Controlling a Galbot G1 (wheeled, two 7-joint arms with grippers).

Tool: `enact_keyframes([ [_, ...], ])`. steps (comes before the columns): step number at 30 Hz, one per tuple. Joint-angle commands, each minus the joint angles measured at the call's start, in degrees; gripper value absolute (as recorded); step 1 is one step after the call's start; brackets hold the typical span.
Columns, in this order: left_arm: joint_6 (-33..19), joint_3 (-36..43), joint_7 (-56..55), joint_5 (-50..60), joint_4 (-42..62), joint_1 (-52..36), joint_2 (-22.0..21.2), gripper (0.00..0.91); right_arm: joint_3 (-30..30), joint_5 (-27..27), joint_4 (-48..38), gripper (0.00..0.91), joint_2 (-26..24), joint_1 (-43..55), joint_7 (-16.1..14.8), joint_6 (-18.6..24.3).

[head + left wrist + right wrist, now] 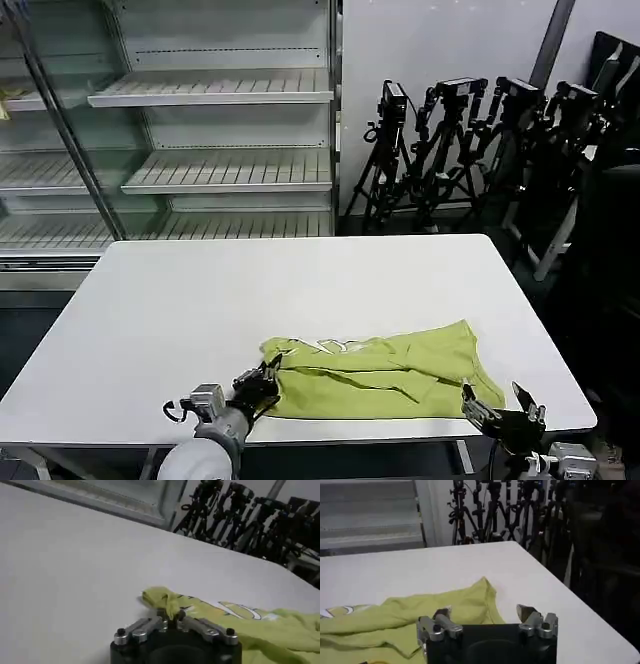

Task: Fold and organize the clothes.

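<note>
T-shirt (385, 368): lime cotton, crumpled, at the tabletop's (250, 300) near edge.
Left hand (262, 384): pinching the shirt's bunched corner; left wrist view shows it clamped.
Right hand (503, 406): fingers spread, off the near right corner.

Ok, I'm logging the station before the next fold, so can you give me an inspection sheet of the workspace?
Surface: white table, bare apart from the shirt.
Job's things: lime-green T-shirt lying crumpled and partly folded near the front edge, white print showing.
Clutter: nothing seen.
Grippers: left hand shut on the shirt's left corner; right hand open at the shirt's right end, one finger over the fabric.
Cables: a dark cable loop by the left wrist.
Surroundings: empty shelving behind the table; camera tripods at the back right.
</note>
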Motion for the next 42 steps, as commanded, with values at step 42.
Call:
enact_keyframes([
  [42,0.15,3.75,-4.92,-32.78,-8.33,-7.98,-7.25,0.03,0.41,0.48,0.53,0.907,-1.05,-3.3,-0.26,1.03],
])
